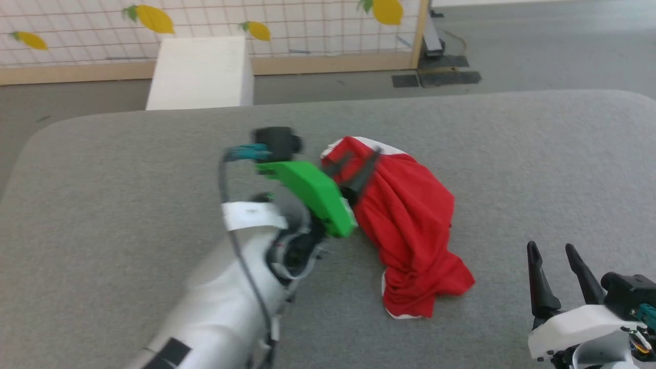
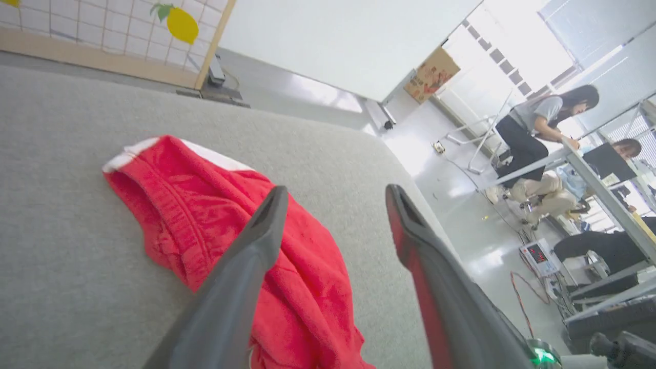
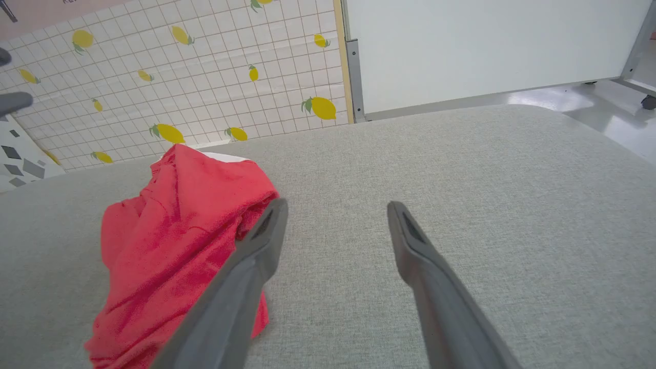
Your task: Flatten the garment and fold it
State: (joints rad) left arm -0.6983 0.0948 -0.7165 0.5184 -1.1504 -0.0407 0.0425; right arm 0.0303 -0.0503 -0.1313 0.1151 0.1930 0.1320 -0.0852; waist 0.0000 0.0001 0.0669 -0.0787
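While the red shorts (image 1: 410, 225) lie crumpled in a heap on the grey fabric-covered surface (image 1: 128, 169), about mid-surface and running from far-left to near-right in the head view, the left gripper (image 1: 353, 166) sits over their far end, by the white band (image 1: 382, 146) at the edge. Head view is blurred there; contact with the cloth cannot be told. Left wrist view: its fingers (image 2: 256, 241) are spread wide with nothing between them, red cloth lying beneath and to the left. A gathered seam runs along the cloth's left edge. White trim (image 1: 405, 315) also shows at the near end of the heap. Right gripper (image 1: 552, 251) is low at the near right, well apart from the shorts, its fingers (image 3: 256, 256) spread and empty, grey surface between them. White box (image 1: 202, 72) stands on the floor beyond the surface.
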